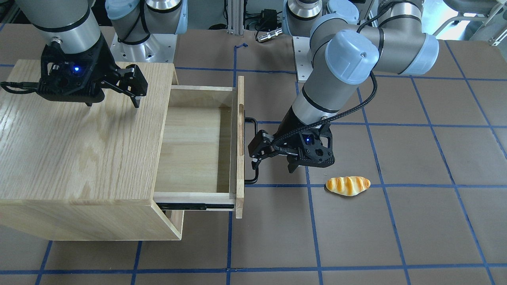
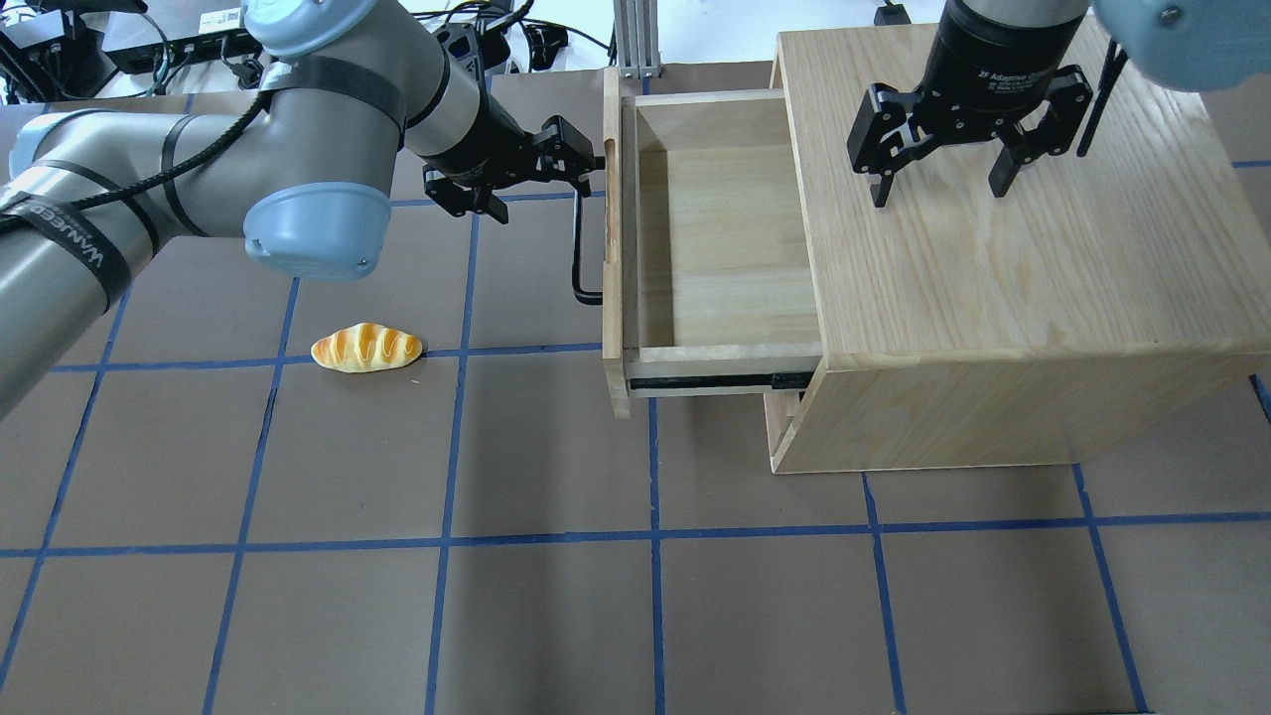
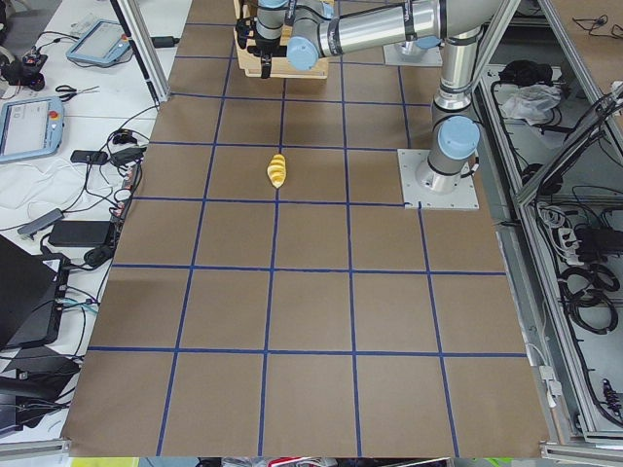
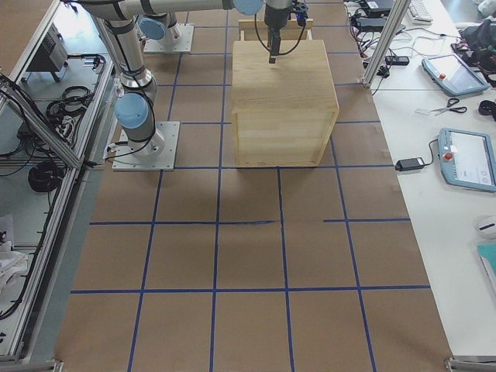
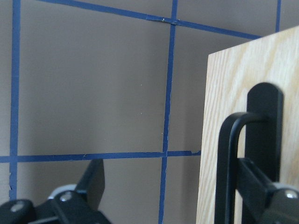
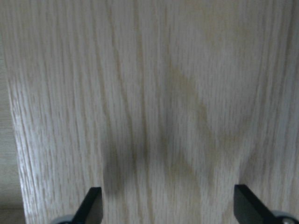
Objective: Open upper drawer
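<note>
well, upper drawer (image 2: 725, 248) stands open above brown table (image 2: 556, 616) (blue-taped in squares).

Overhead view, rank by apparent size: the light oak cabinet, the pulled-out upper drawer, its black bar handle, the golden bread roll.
1. light oak cabinet
2. open upper drawer with pale plywood interior
3. black metal bar handle and golden striped bread roll: about equal length, the roll thicker; too close to rank.
</note>
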Available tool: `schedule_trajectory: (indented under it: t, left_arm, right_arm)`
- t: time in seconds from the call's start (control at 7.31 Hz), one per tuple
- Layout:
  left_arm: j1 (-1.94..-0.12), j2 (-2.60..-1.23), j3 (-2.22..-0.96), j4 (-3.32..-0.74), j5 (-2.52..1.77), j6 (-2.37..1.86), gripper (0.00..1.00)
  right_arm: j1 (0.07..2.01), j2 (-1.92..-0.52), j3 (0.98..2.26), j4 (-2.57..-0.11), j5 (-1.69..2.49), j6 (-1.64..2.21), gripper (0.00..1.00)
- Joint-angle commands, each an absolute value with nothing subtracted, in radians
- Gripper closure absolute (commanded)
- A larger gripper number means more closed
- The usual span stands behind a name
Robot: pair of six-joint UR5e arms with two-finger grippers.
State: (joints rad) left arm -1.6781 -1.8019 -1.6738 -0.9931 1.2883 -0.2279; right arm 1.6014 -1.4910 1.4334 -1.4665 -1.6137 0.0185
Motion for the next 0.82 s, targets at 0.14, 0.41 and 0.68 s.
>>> schedule_trajectory:
  t: [0.14,0.41,0.68]
  left_arm:
    - [-1.648,-1.779,-1.681,-0.994,1.287,-0.192,0.00]
    - [-1.641,-1.767,-1.681,-0.994,1.289,-0.192,0.00]
    - [-1.640,-1.723,-1.661,-1.076,1.298,-0.146,0.00]
  right_arm:
    - [1.601,-1.491,1.433,-1.466,-1.614,0.020,0.00]
    - [1.601,-1.491,1.434,-1.466,-1.614,0.018,0.00]
    - [1.601,-1.491,1.433,-1.466,-1.614,0.018,0.00]
